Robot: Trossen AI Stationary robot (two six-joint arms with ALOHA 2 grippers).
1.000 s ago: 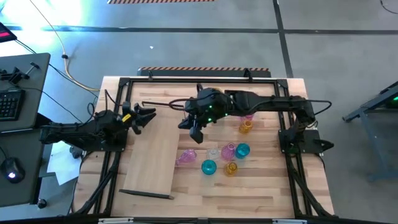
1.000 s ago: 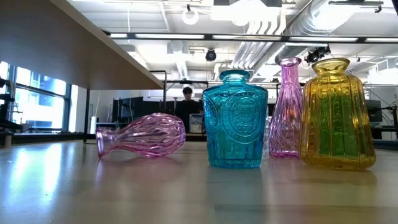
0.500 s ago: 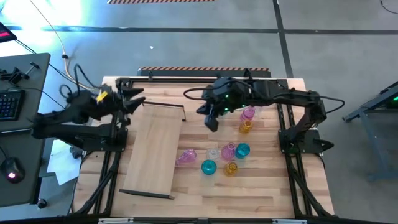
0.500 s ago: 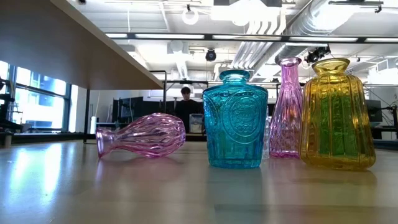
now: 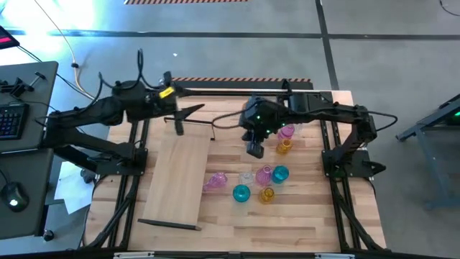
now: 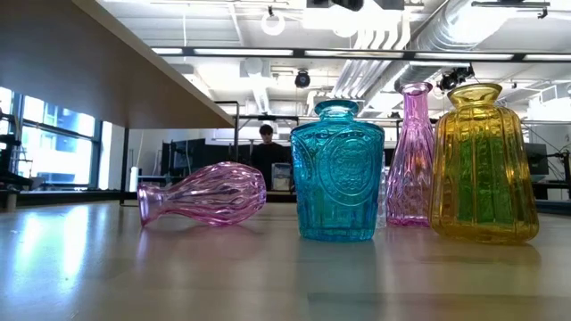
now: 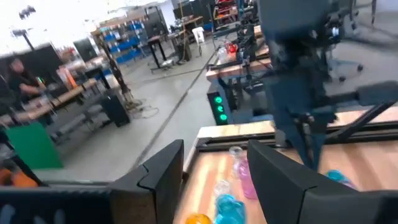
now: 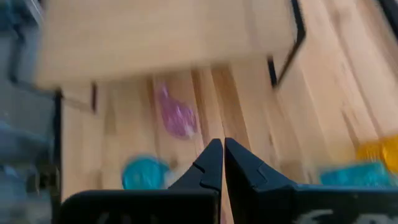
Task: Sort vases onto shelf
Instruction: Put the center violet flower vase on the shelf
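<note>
The shelf [image 5: 176, 180], a long light-wood board with dark rails at its ends, stands on the table's left half. Several glass vases stand right of it: a pink one lying on its side [image 5: 214, 181] [image 6: 205, 194], a teal bottle [image 6: 337, 174], a tall pink vase [image 6: 410, 156] and an amber one [image 6: 484, 165]. A pink vase [image 5: 287, 132] and an amber one [image 5: 284, 146] stand farther back. My left gripper [image 5: 183, 119] [image 7: 214, 180] hovers open over the shelf's far end. My right gripper [image 5: 255, 147] [image 8: 222, 163] is shut, above the bare table between the shelf and the vases.
The dark frame rails [image 5: 330, 129] run along the table's left, right and far sides. The shelf's board hangs over the low view's upper left [image 6: 107, 62]. A person shows far off in the room behind the table [image 6: 266, 134]. Bare wood lies at the near edge [image 5: 287, 226].
My left arm has risen from the table's left edge and reached right, bringing its gripper over the shelf's far end. My right gripper has drawn away from the shelf's far rail toward the table's right, closer to the far pink and amber vases. The vases have stayed put.
</note>
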